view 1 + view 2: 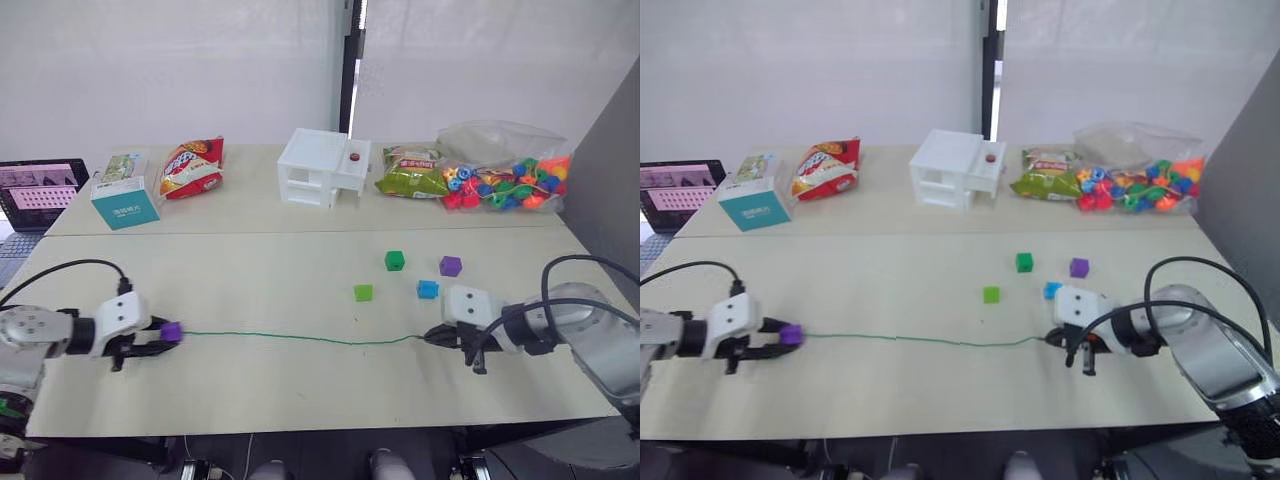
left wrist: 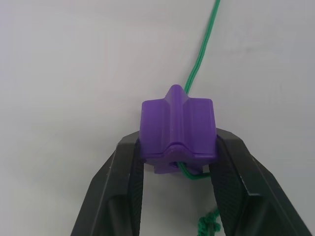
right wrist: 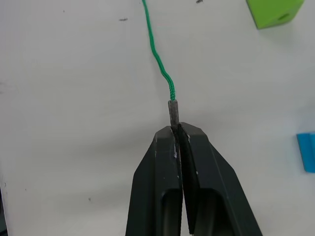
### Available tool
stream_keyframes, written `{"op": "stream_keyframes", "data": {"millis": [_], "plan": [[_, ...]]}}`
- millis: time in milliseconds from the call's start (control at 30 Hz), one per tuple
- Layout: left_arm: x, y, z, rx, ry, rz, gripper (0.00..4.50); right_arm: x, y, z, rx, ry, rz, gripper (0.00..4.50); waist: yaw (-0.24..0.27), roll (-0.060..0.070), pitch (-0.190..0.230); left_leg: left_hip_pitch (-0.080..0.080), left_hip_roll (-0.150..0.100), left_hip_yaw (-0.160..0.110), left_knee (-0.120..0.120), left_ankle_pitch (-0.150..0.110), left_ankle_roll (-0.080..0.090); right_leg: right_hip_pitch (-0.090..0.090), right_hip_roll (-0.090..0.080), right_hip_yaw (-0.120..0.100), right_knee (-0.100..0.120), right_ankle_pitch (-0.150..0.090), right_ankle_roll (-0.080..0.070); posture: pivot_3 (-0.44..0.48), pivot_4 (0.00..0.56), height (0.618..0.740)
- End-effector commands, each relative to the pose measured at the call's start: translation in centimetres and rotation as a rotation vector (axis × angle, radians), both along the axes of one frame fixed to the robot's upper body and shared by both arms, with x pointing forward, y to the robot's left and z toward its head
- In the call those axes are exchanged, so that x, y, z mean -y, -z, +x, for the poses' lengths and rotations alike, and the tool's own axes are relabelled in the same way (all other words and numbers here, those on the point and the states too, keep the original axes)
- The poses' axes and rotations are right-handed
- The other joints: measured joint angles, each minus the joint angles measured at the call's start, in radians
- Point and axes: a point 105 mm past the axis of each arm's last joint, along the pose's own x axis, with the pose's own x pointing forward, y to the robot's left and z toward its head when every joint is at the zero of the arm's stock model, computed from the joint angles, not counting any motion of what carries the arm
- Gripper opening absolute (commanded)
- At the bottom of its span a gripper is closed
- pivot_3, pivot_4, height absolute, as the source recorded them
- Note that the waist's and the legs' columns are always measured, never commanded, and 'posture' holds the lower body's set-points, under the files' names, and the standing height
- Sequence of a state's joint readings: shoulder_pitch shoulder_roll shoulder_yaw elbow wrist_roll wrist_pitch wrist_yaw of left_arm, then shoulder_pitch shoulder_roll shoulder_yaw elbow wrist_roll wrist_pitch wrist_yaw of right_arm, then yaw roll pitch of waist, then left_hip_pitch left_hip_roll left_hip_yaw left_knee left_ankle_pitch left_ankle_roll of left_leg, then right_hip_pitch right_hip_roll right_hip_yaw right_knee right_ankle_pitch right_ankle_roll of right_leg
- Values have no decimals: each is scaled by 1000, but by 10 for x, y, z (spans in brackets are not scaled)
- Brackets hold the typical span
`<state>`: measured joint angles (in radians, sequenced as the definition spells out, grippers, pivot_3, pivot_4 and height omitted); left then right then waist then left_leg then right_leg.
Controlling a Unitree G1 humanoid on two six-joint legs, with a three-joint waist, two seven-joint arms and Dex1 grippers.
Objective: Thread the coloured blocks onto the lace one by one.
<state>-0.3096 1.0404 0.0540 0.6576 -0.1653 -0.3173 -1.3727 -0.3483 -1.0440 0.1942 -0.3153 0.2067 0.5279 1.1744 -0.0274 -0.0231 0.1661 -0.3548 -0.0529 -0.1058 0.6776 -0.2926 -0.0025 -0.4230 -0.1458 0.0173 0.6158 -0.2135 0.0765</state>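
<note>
Lace (image 1: 300, 337) taut — left end effector (image 2: 177, 157) clamps purple block (image 2: 177, 129), right end effector (image 3: 177, 135) pinches tip.

No text can be read: print on the teal box (image 1: 125, 203) and snack bags (image 1: 190, 167) is too small.

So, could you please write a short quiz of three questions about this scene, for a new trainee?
1. True or false: the right gripper is shut on the grey tip of the lace.
2. Which block does the left gripper hold?
A. the purple block on the lace
B. the blue block
C. the dark green block
3. How many blocks lie loose on the table?

Key: 1. True. 2. A. 3. Four: the blue block, the dark green block, the light green block and the second purple block.
</note>
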Motion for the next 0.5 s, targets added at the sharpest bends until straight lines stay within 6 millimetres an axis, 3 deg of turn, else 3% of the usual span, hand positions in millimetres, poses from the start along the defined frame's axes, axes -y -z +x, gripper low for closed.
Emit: {"op": "stream_keyframes", "data": {"millis": [33,67,267,400,500], "plan": [[-21,0,-6,-17,-45,26,1879,-6,-7,3,29,-20,1,0,2,0,0,0,0,0,0,0,0,0,0,0,0,0,0,0,150,740],[-25,-3,-6,-17,-57,19,2414,-8,-7,4,31,-26,5,0,3,0,0,0,0,0,0,0,0,0,0,0,1,0,0,0,150,740],[-54,-43,3,34,-179,19,4407,-29,-8,8,33,-69,40,0,-5,-2,1,0,0,0,1,0,0,-3,0,-1,9,0,0,0,150,740],[-49,-68,8,58,-138,-19,4473,-36,-8,9,25,-85,49,0,-4,-2,1,-1,0,0,1,0,0,-2,0,-1,11,0,0,0,150,740],[-8,-99,24,112,-24,-261,4473,-37,-7,8,13,-82,50,0,4,-3,1,-2,-1,-1,2,0,0,-2,0,-2,12,0,0,0,150,740]]}}
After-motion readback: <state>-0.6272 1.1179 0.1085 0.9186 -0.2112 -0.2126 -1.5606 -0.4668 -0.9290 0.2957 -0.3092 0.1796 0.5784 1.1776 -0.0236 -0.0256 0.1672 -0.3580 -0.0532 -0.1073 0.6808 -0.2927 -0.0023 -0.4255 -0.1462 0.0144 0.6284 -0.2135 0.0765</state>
